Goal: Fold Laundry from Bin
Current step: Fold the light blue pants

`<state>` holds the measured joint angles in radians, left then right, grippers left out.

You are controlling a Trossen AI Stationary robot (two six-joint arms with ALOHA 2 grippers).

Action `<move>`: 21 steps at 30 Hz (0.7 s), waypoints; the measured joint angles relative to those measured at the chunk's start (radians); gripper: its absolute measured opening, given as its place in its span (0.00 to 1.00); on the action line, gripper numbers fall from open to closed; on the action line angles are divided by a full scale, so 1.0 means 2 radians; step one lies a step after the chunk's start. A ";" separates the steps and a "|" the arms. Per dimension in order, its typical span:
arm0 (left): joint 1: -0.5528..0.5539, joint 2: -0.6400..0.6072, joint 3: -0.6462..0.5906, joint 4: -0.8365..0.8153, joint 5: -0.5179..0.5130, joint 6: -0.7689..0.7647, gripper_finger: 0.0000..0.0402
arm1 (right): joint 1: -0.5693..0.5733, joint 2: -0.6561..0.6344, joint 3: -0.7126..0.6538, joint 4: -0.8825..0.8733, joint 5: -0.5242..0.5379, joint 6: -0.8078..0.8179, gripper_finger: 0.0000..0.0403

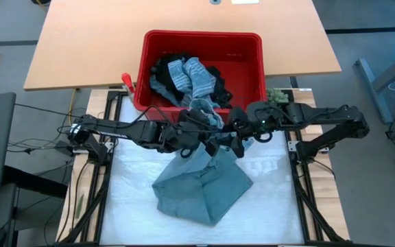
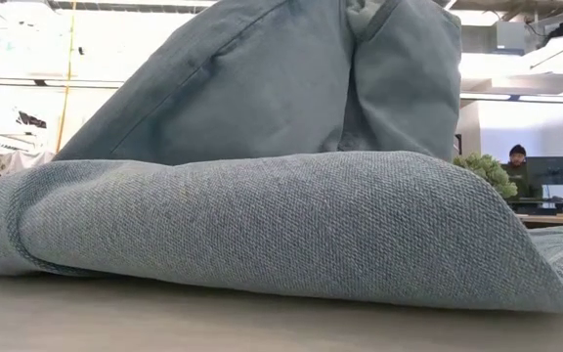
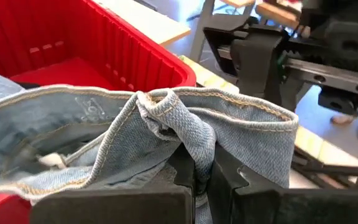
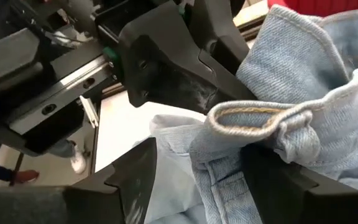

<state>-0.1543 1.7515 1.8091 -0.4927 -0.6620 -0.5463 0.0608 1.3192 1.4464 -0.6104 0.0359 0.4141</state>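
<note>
**Jeans lifted at table centre**

Jeans [image 2: 262, 225] lie heaped on the table [image 1: 136, 206], waistband raised. Left gripper [image 3: 202, 177] pinches the waistband tight. Right gripper [image 4: 197, 180] stands spread around the waistband. The bin [image 1: 249, 75] behind holds more laundry [image 1: 190, 79].

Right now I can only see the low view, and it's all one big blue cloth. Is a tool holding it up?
Observer: Yes. The left tool is shut on the waistband of the denim garment, lifted just in front of the red bin.
Operator: What's the other tool doing?
Observer: The right tool is right beside it with its fingers spread wide. The waistband lies by them, not pinched.
Operator: Is there more laundry to fold?
Observer: Yes. A striped garment and black ones are lying in the bin.
</note>
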 joint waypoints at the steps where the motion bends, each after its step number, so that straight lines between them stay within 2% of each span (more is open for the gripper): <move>1: 0.000 0.000 0.000 -0.002 0.000 -0.008 0.00 | 0.000 0.000 0.000 0.001 0.006 0.000 0.65; 6: 0.001 0.000 0.000 -0.020 0.007 -0.049 0.01 | 0.005 0.001 -0.001 0.002 0.032 0.002 0.65; 10: 0.001 -0.001 0.001 -0.036 0.044 -0.068 0.01 | 0.015 0.001 -0.001 -0.008 0.053 0.000 0.65; 21: 0.003 0.000 0.000 -0.025 0.140 -0.030 0.01 | 0.019 0.001 0.000 -0.052 0.071 -0.039 0.65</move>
<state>-0.1487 1.7508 1.8088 -0.5419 -0.3814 -0.6067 0.0986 1.3221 1.4467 -0.7141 0.1781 0.3360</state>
